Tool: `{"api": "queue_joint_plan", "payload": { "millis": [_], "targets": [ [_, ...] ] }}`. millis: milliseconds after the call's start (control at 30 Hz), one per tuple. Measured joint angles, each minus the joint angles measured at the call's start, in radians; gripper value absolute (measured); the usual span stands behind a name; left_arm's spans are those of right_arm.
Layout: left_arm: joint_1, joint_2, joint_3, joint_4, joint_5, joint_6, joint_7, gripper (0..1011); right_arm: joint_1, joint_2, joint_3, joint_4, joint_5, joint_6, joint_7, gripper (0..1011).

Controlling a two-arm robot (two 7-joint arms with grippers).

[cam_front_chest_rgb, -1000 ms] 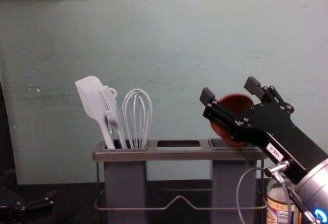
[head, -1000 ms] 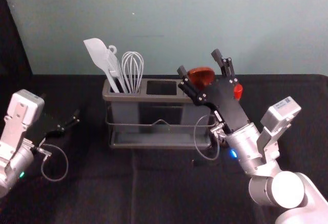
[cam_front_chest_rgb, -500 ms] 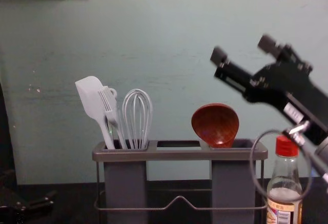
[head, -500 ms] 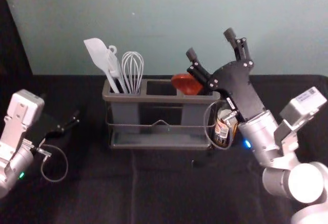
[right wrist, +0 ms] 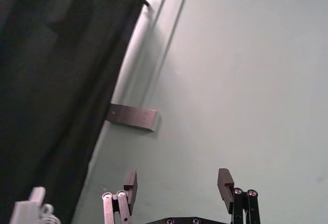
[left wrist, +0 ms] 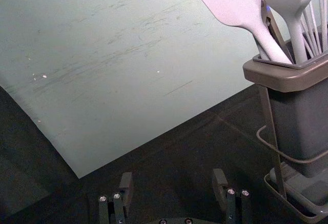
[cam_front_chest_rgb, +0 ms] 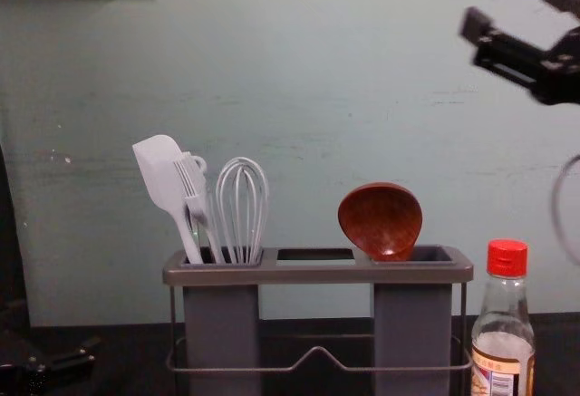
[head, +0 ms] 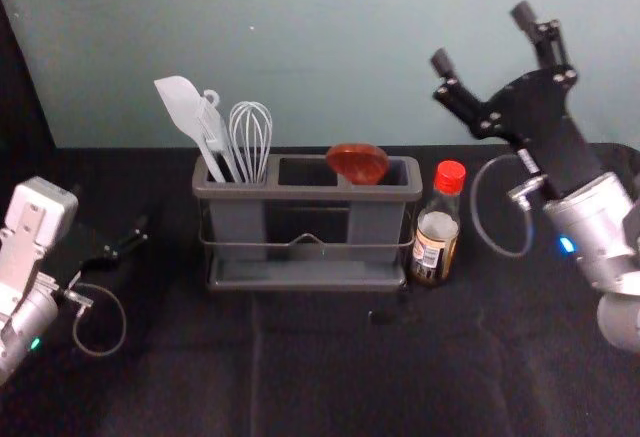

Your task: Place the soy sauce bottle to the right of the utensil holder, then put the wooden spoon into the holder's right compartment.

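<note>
My right gripper (head: pixel 482 32) is raised at the upper right of the head view, open and empty, up and to the right of the holder; its fingertips also stand apart in the right wrist view (right wrist: pixel 177 185). The wooden spoon (head: pixel 358 164) leans in the right compartment of the utensil holder (head: pixel 305 193), bowl up; the chest view shows the spoon (cam_front_chest_rgb: pixel 381 222) too. The red-capped soy sauce bottle (head: pixel 437 227) stands upright just right of the holder. My left gripper (head: pixel 143 234) is parked at the left, open in the left wrist view (left wrist: pixel 173 183).
A white spatula (head: pixel 185 112), a white fork-like utensil (cam_front_chest_rgb: pixel 193 189) and a whisk (head: pixel 251 142) stand in the holder's left compartment. Behind the dark-covered table (head: pixel 330 377) rises a pale wall (head: pixel 330 47).
My right gripper has moved up and to the right, away from the spoon and holder. The spoon's bowl has shifted left and rests in the holder, and the bottle has come into full view.
</note>
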Motion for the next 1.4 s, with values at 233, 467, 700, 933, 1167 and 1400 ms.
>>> {"api": "queue_joint_plan", "payload": {
  "millis": [233, 467, 700, 933, 1167, 1400],
  "targets": [
    [0.0, 0.0, 0.0, 0.0, 0.0, 0.0, 0.0, 1011, -0.023, 0.036, 0.054, 0.016, 0.006, 0.023, -0.02, 1002],
    [0.0, 0.0, 0.0, 0.0, 0.0, 0.0, 0.0, 1012, -0.049, 0.057, 0.094, 0.063, -0.037, 0.106, -0.067, 1002],
    [0.0, 0.0, 0.0, 0.0, 0.0, 0.0, 0.0, 1012, -0.07, 0.067, 0.107, 0.104, -0.084, 0.225, -0.116, 1003],
    [0.0, 0.0, 0.0, 0.0, 0.0, 0.0, 0.0, 1012, -0.065, 0.069, 0.09, 0.176, -0.098, 0.267, -0.117, 1002],
    [0.0, 0.0, 0.0, 0.0, 0.0, 0.0, 0.0, 1011, -0.049, 0.072, 0.053, 0.219, -0.125, 0.319, -0.12, 1002],
    [0.0, 0.0, 0.0, 0.0, 0.0, 0.0, 0.0, 1011, -0.045, 0.08, 0.022, 0.206, -0.169, 0.401, -0.146, 1002]
  ]
}}
